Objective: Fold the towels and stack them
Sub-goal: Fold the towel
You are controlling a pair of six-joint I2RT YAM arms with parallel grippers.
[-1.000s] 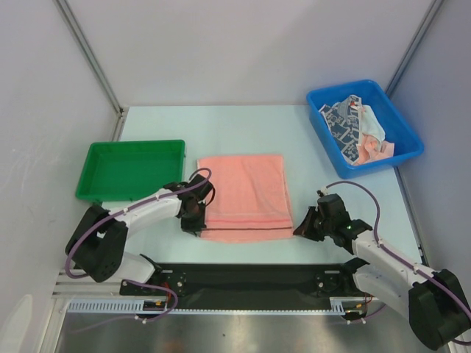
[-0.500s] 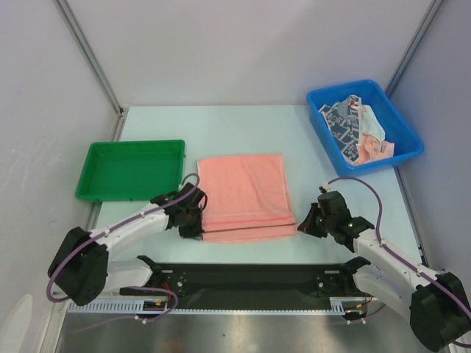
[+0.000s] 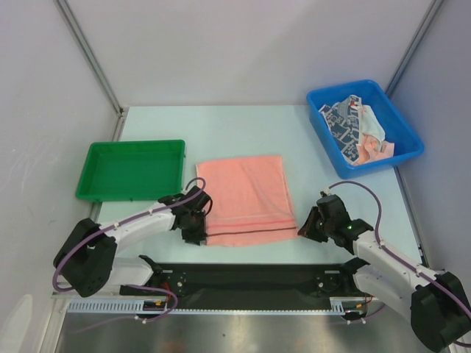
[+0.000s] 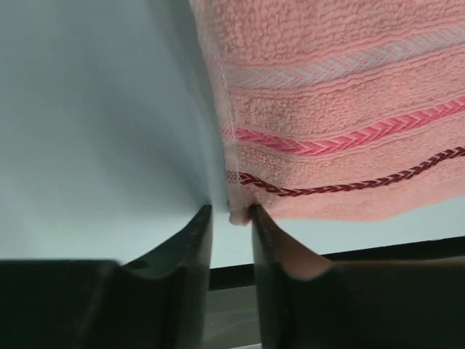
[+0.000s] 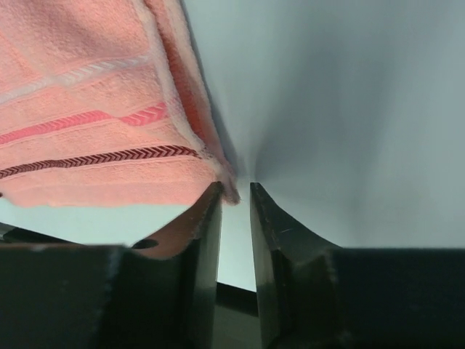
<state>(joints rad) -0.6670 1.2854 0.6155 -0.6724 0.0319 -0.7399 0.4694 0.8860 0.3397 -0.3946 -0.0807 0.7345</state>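
Towel [image 3: 246,195] on pale tabletop [image 3: 243,125], grey walls [image 3: 243,51].

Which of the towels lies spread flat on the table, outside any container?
The salmon-pink towel, alone, lies flat on the table. The other towels are crumpled together in the blue bin.

Pink towel [image 3: 246,195]: rough, matt terry cloth with woven bands. Tabletop [image 3: 221,125]: smooth, faintly sheeny. Green tray [image 3: 129,169] and blue bin [image 3: 326,131]: smooth plastic.

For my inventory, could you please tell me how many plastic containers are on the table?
2: green tray at left, blue bin far right, holding towels.
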